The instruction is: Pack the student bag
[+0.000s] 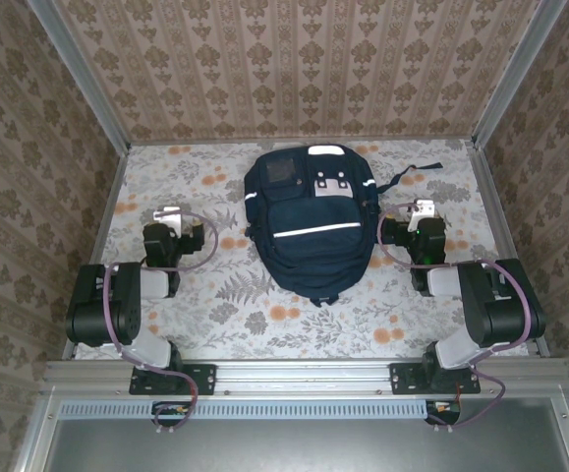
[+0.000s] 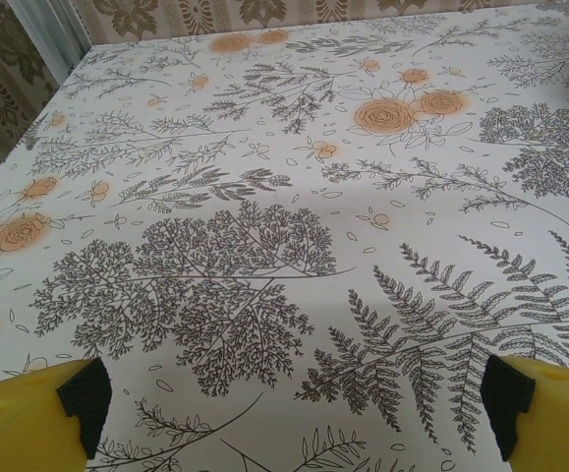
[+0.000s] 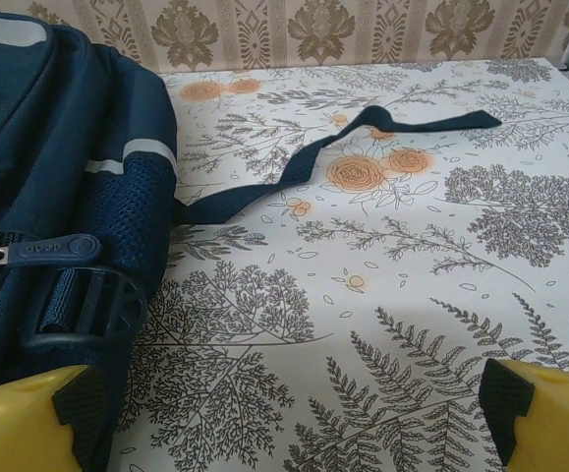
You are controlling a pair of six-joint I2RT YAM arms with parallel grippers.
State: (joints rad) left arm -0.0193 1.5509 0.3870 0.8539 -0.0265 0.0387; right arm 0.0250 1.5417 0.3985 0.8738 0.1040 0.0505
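**Top external view: bag centred, both pincers spread and holding nothing**

A floral-printed table is seen, with the student bag laid flat at its middle, front pocket up and its base toward the far wall. It lies between the two arms, a placement judged to give each arm one side to reach. The left pincer is held spread above bare table, apart from the bag. The right pincer is likewise spread, low and just beside the bag's right flank. A loose strap trails from that flank across the table. Close to the right pincer's left finger, a buckle and a zip pull are seen (the zip appears closed, so opening is judged the first step).
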